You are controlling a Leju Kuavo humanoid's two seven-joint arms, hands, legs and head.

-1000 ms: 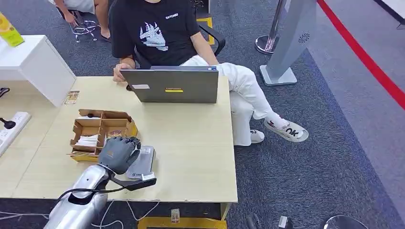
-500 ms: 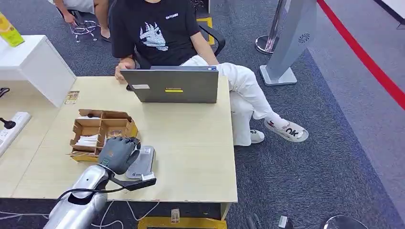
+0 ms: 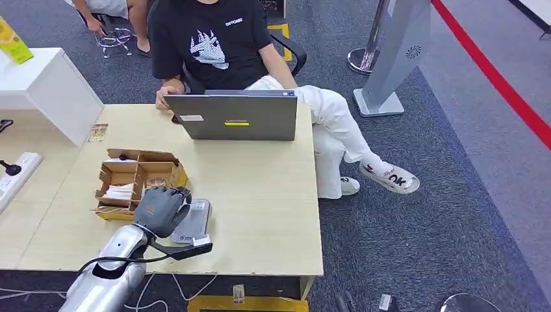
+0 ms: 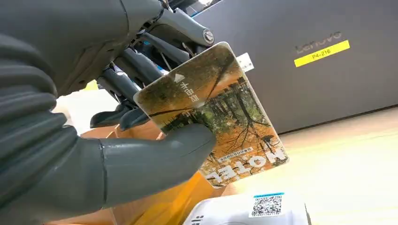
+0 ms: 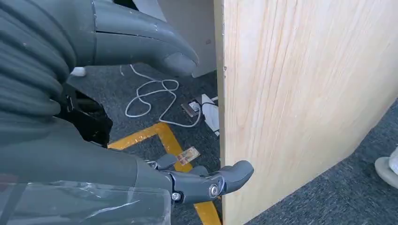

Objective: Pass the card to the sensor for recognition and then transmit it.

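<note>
My left hand [image 3: 159, 208] hovers over the near left part of the wooden table [image 3: 260, 195], between the cardboard organizer box [image 3: 133, 179] and the white-grey card sensor [image 3: 195, 221]. In the left wrist view my left hand [image 4: 70, 140] pinches a hotel card [image 4: 220, 112] with an autumn forest print between the thumb and fingers, just above the sensor [image 4: 248, 211]. My right hand [image 5: 94, 117] hangs in front of the table's near edge, fingers apart, holding nothing.
A person in a black shirt sits behind a grey laptop [image 3: 237, 117] at the table's far edge. A white box [image 3: 45, 91] and a power strip [image 3: 16, 175] stand to the left. Cables [image 5: 155, 98] and yellow floor tape [image 5: 173, 150] lie under the table.
</note>
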